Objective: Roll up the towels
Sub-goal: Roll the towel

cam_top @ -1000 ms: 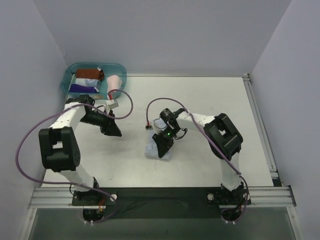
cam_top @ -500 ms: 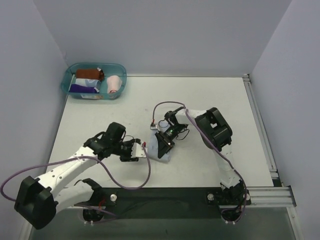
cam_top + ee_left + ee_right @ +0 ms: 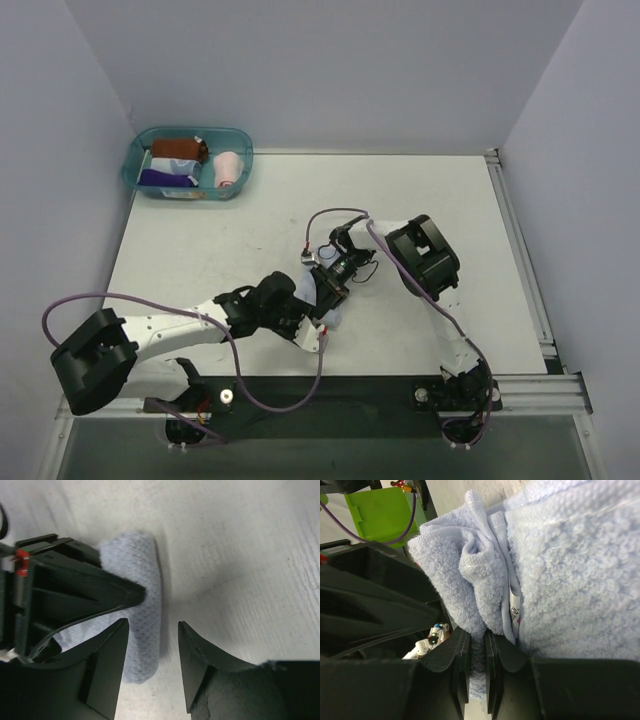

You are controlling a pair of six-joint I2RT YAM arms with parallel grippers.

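Back left, by the wall: teal tub (image 3: 136, 166) with a rolled pale pink towel (image 3: 229, 168). Bare table (image 3: 200, 250) ahead of it. Stretched low along the front edge, left arm (image 3: 180, 328); left gripper (image 3: 154, 630) parted halfway astride the loosely folded light blue towel (image 3: 142, 575) at mid-table, clamping nothing. Elbow folded back, right gripper (image 3: 477, 650) pinched tight on that towel's fold.

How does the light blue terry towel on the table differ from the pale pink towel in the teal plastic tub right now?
The light blue terry towel lies on the white table, while the pale pink towel sits in the teal plastic tub. The blue one is pinched by the shut right gripper, with the open left gripper close beside its folds; the pink one is untouched. Only the pink one looks rolled into a stubby cylinder; the blue one is still loosely folded.
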